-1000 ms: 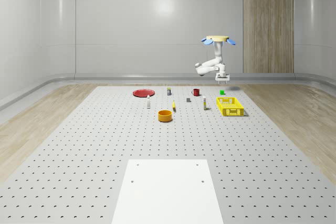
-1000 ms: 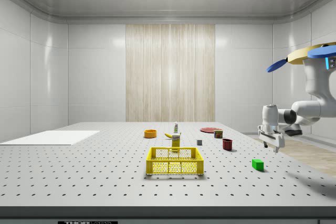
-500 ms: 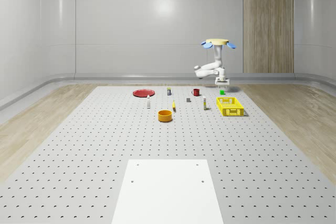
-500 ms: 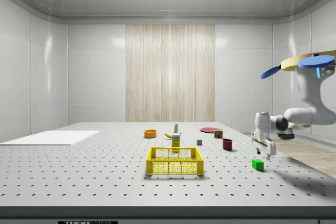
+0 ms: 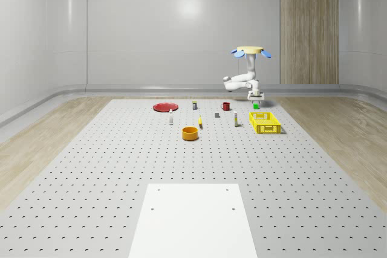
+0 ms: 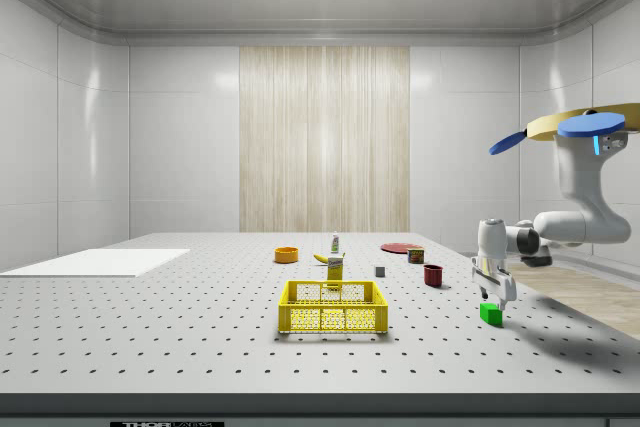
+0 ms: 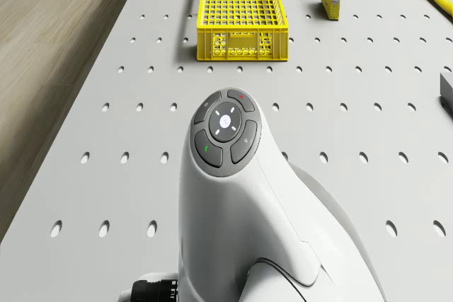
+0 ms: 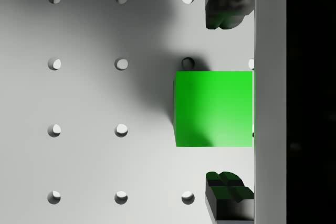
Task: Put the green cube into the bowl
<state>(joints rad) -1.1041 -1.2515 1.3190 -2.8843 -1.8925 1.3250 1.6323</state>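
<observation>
Pale glossy walls and one wood-grain panel close in a wide perforated tabletop (image 5: 121, 167), with a plain white sheet (image 5: 193, 219) lying at its near end in the whole-scene view.

Take the yellow basket (image 6: 333, 307) as the landmark. The green cube (image 6: 490, 314) sits on the tabletop well apart from the basket, toward the side view's right, close to the edge where the tabletop gives way to wooden floor. The orange bowl (image 5: 190, 133) stands on the basket's other side, toward the whole-scene view's left, well apart from it and farther still from the cube. A red cup (image 6: 433, 275), a red plate (image 5: 164, 107), a banana (image 5: 200, 122) and a few small boxes stand beyond the basket, none touching it.

The drone (image 6: 580, 129) hovers in the air past the cube, on the side away from the basket, over the tabletop's edge. Its white arm (image 6: 575, 225) reaches back toward the basket and bends downward, so the gripper (image 6: 492, 294) hangs directly above the cube, pointing down. In the wrist view the gripper's fingertips (image 8: 226, 9) are spread, one on each side of the green cube (image 8: 213, 109), with clear gaps between them and its faces; the cube rests on the tabletop, unheld.
</observation>
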